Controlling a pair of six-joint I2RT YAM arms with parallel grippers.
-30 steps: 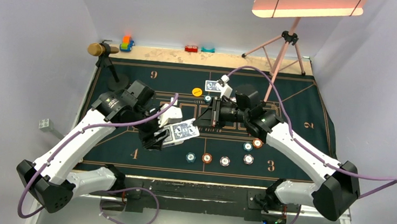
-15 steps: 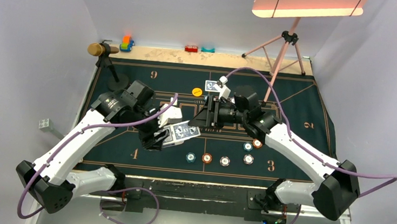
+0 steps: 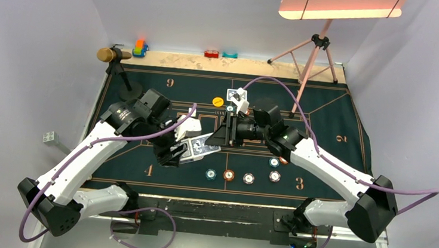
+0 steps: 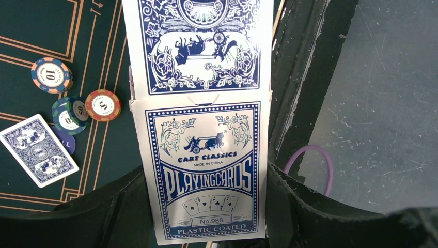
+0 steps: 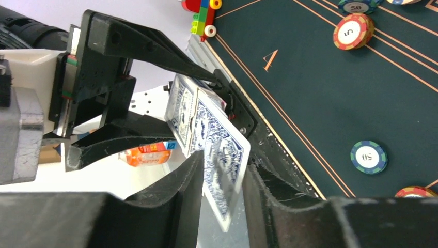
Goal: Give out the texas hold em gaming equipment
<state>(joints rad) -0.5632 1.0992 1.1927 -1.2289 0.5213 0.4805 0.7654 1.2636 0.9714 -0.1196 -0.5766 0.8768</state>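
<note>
One card only: with left claw (image 3: 180,150) clamped on the playing-card box (image 4: 206,155), shut the half-parted right claw (image 5: 223,170) squarely on the protruding card (image 5: 214,134), then draw straight out.

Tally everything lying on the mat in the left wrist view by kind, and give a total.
Chips: 3, namely striped 10, teal 50 (maybe two stacked), orange 5
Loose card: 1
Navy disc: 1, partly hidden by the card
Total: 5
</note>
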